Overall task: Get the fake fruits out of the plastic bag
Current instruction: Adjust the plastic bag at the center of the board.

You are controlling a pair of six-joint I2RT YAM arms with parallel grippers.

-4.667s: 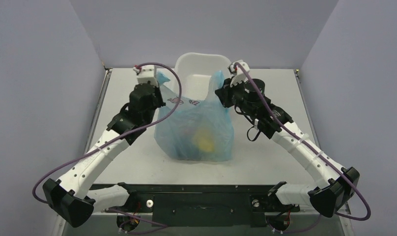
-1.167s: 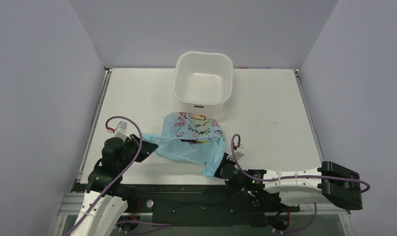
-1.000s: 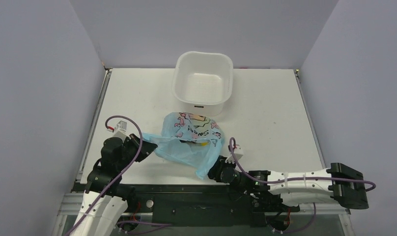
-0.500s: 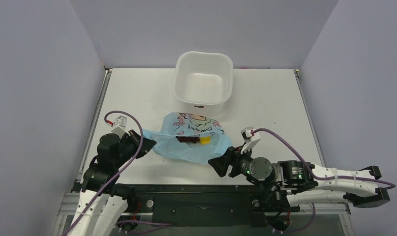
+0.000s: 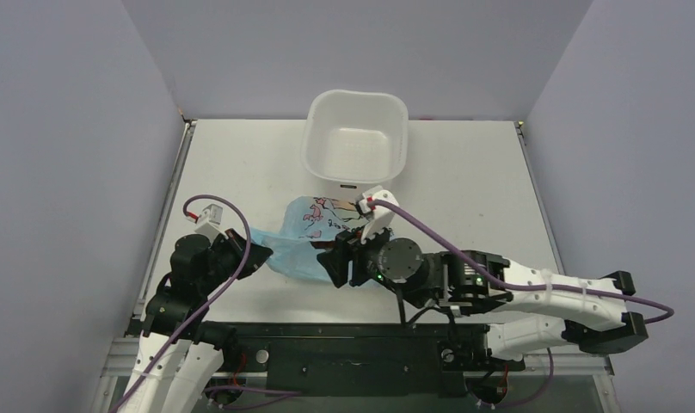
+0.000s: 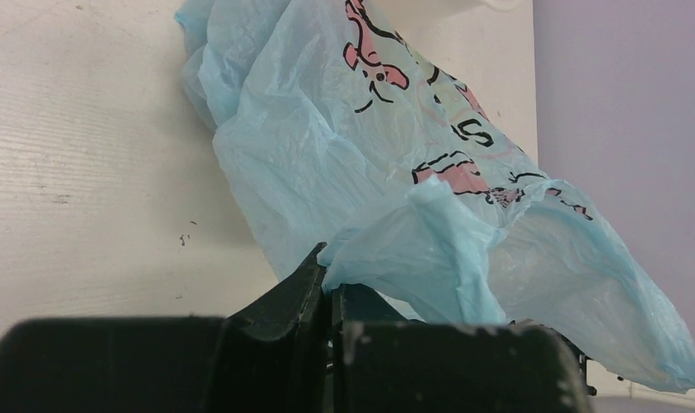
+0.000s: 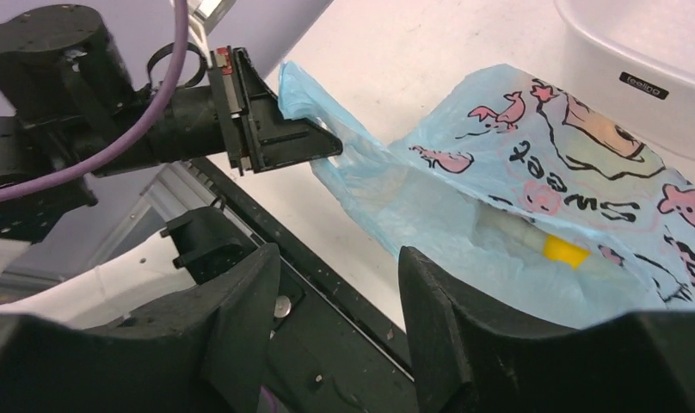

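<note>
My left end effector [image 6: 327,288] is clenched on a twisted corner of the plastic bag [image 6: 327,146], which stretches away from it across the table [image 6: 86,172], slumped on its side. My right end effector [image 7: 340,284] is spread wide and holds nothing. It hovers just short of the bag's mouth, which appears to open toward it. Just inside that mouth, ahead and off to the right, I see the fake fruits [image 7: 566,250]: a yellow piece beside something pale and long, the rest hidden by film. My right arm is the nearer, so I judge the reach is its job while the left anchors the bag. Beyond the bag stands the white tub [image 5: 357,93].
</note>
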